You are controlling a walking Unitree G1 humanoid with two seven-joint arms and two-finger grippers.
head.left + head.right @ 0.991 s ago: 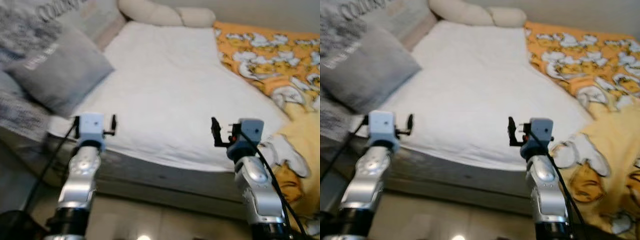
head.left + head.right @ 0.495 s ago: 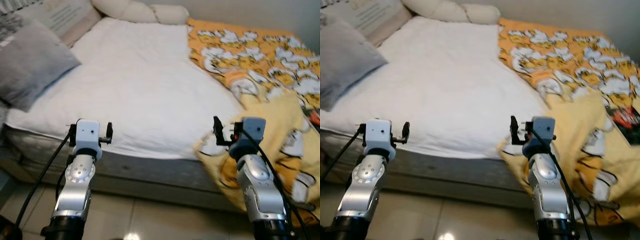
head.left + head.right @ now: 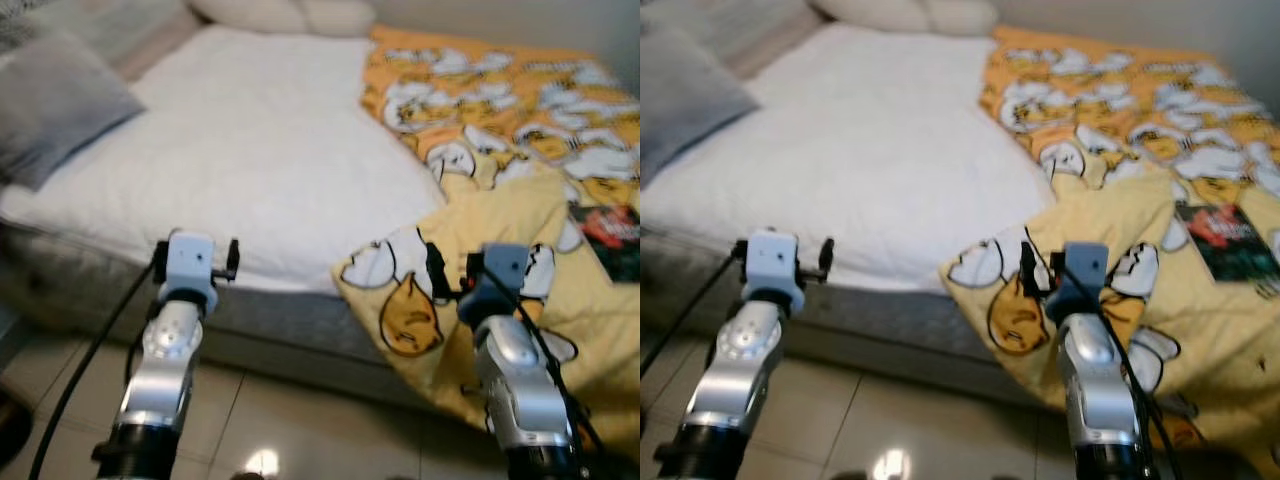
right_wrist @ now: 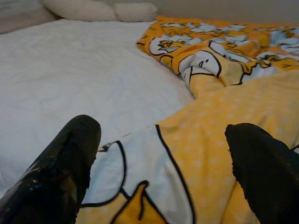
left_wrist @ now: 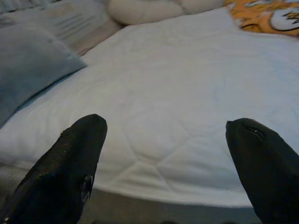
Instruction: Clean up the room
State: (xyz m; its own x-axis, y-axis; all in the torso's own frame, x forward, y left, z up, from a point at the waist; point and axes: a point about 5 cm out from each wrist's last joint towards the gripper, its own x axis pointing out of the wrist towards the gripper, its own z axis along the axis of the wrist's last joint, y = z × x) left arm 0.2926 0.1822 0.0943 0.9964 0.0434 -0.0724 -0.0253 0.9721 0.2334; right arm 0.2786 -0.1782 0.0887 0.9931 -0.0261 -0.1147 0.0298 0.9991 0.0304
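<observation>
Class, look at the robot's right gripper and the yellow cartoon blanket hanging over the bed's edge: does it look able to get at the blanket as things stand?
Probably yes. The right gripper, fingers open, faces the yellow blanket with nothing between them.

One bed (image 3: pixel 250 150), one yellow blanket (image 3: pixel 520 130), one grey pillow (image 3: pixel 55 105), two cream pillows (image 3: pixel 285 14), one dark book (image 3: pixel 1222 240).

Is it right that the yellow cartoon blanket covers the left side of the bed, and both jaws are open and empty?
Not quite. The yellow cartoon blanket lies on the bed's right side, spilling over the foot edge, as the left eye view shows. The left gripper and right gripper are open and empty, as you said.
</observation>
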